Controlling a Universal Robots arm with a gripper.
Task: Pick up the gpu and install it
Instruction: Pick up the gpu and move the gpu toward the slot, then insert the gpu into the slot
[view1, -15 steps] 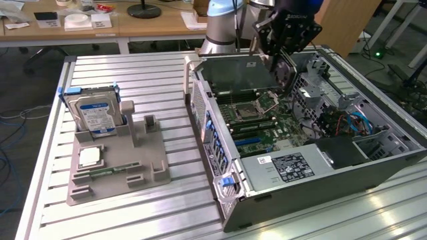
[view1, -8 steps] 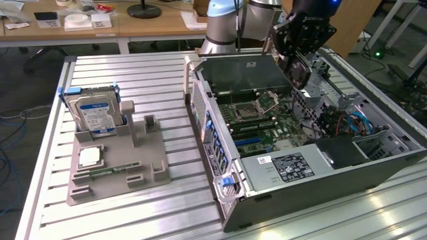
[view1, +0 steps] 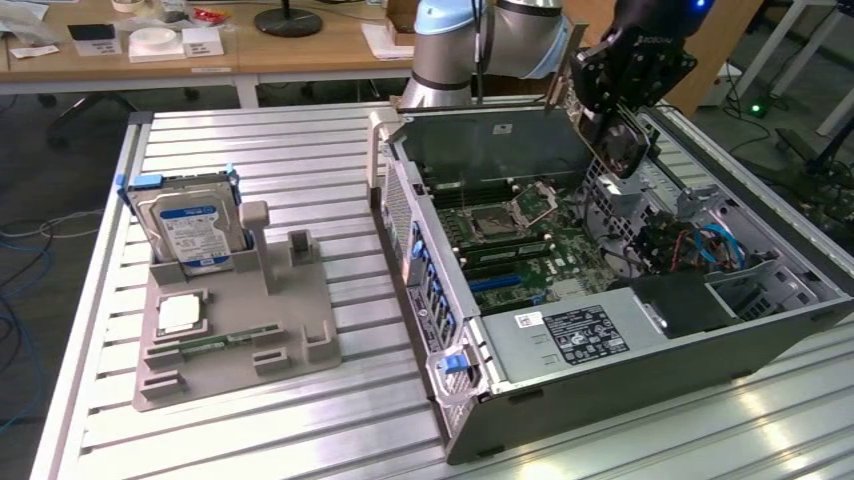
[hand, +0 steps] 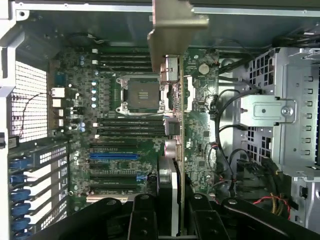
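Observation:
The gpu (view1: 622, 146) hangs above the open computer case (view1: 416, 250), over its far right part in the exterior view, with its black fan facing outward. My gripper (view1: 617, 100) is shut on it from above. In the wrist view the gpu (hand: 173, 105) shows edge-on, its metal bracket (hand: 172, 30) at the far end, and the card sits between my two black fingers (hand: 145, 215). Below it lies the green motherboard (hand: 125, 125) with a blue slot (hand: 114, 156). The card is held clear of the board and touches no slot.
On the exterior view's left, a grey fixture (view1: 227, 340) holds a silver hard drive (view1: 194, 225) with a blue-white label. Inside the case are a power supply (view1: 574, 335), a metal drive cage (hand: 280, 110) and loose cables (view1: 694, 245). The robot base (view1: 447, 60) stands behind the case.

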